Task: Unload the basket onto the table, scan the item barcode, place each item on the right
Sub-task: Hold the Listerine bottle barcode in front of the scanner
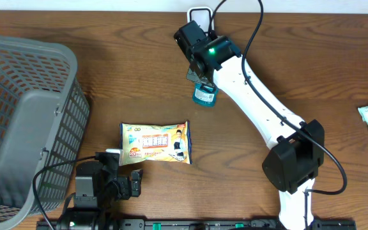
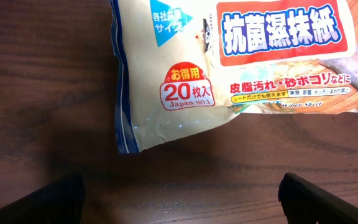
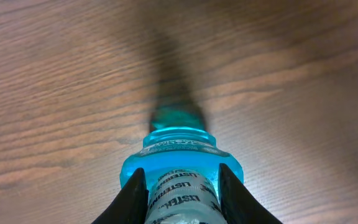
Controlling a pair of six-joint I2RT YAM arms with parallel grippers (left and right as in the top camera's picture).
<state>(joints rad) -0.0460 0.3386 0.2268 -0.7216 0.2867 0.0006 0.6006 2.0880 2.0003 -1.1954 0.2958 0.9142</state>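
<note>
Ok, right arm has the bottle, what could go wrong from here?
The right pincer grips the blue bottle by its capped neck, so the bottle could slip. The open left pincer sits close to the wipes pack and could nudge it.

The wipes pack [image 1: 156,143] is glossy plastic film, a bit crinkly with tiny highlights near its sealed edge, and it's lying on a table [image 1: 126,83] that looks like dark wood with fine grain and a low satin sheen. Up and right of the pack, the mouthwash bottle [image 1: 204,95] is clear blue-tinted plastic, smooth and shiny with a slick printed label, and the right arm [image 1: 254,96] reaching to it has a smooth white hard-plastic shell. Left of the pack, the basket [image 1: 75,115] is matt grey plastic mesh.
</note>
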